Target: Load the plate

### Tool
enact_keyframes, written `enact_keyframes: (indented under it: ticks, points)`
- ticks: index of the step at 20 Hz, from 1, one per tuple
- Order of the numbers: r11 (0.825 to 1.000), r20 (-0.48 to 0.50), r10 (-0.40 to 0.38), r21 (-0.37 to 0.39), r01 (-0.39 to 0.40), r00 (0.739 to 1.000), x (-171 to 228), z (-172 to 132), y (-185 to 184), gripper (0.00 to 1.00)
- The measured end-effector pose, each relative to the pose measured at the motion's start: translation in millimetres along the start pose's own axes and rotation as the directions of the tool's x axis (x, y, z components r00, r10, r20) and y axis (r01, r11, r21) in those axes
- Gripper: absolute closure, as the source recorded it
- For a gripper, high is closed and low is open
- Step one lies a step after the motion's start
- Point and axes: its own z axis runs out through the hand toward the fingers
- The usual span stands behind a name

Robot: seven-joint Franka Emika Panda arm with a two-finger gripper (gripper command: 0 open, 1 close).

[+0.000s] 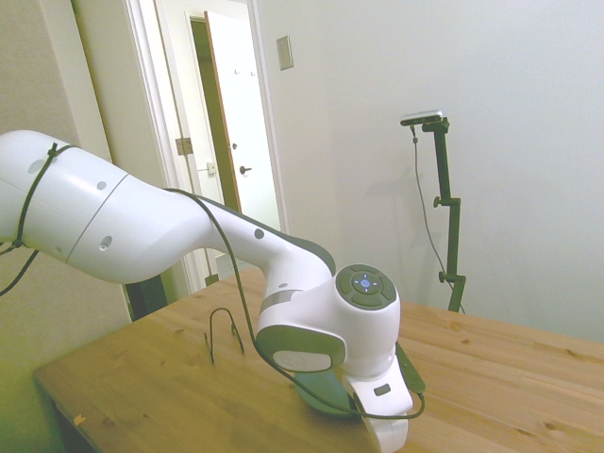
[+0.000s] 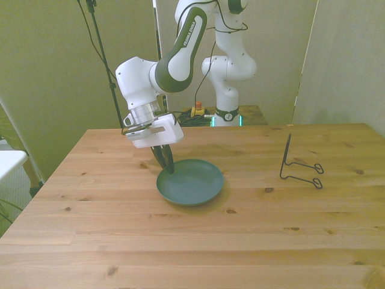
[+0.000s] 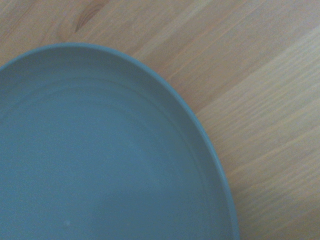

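Note:
The grey-green plate lies flat on the wooden table, a little toward the front view's left of the middle. My gripper reaches down onto the plate's far-left rim. Its two dark fingers stand close together across that rim, one just inside the plate and one just outside. In the side view only a sliver of the plate shows under the arm's wrist, and the fingers are hidden there. Close up in the wrist view are the plate's smooth inside, its curved rim and bare wood beyond.
A thin black wire stand sits on the table toward the front view's right, well apart from the plate. It also shows behind the arm in the side view. The arm's cable loops low near the wrist.

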Motion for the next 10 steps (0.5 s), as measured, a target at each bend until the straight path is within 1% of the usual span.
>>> enact_keyframes:
  ticks: [6,8,10]
  points:
    - [1.0,-0.017,0.011,0.007,-0.011,1.0,-6.0,-6.4,2.2,1.0]
    - [1.0,-0.021,0.011,0.002,-0.011,1.0,-15.6,-15.3,8.8,1.0]
    - [1.0,-0.042,0.013,0.016,-0.012,0.999,-28.1,-32.6,13.1,1.0]
